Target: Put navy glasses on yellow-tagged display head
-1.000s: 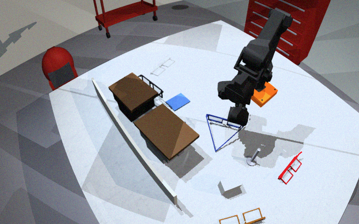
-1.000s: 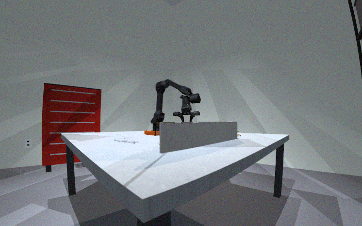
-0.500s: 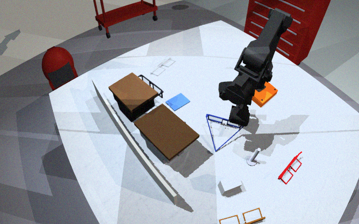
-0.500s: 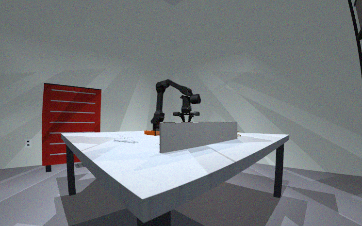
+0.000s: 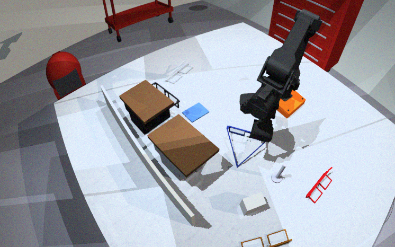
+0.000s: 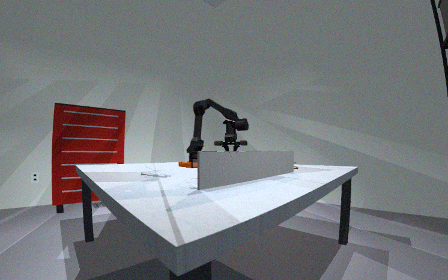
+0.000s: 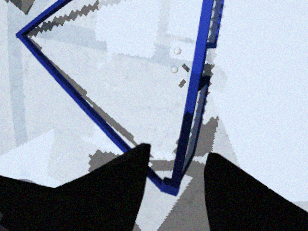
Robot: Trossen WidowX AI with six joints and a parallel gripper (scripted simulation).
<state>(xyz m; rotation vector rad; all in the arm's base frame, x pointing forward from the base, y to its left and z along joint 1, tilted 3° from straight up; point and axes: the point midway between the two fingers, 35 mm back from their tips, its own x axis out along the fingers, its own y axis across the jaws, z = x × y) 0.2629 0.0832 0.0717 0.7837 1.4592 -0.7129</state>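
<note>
Top view shows the pincer [image 5: 261, 139] [image 6: 230, 150] [image 7: 178, 158] pointing down over one end of the navy glasses [image 5: 232, 147] [image 7: 192, 99], which rest on the counter [image 5: 346, 122] [image 6: 253, 197] [image 7: 270, 99]. Seen from the wrist, its fingers stand apart on either side of a frame corner, gripping nothing. Two brown-topped stands [image 5: 183, 144] [image 5: 146, 99] sit well apart from the pincer, beside the long pale board [image 5: 150, 159] [image 6: 246, 168].

My arm [image 5: 285, 58] [image 6: 197, 128] looks matt black plastic; the drawers [image 5: 303, 27] [image 6: 88, 152] look like painted metal, their handles bare metal.
</note>
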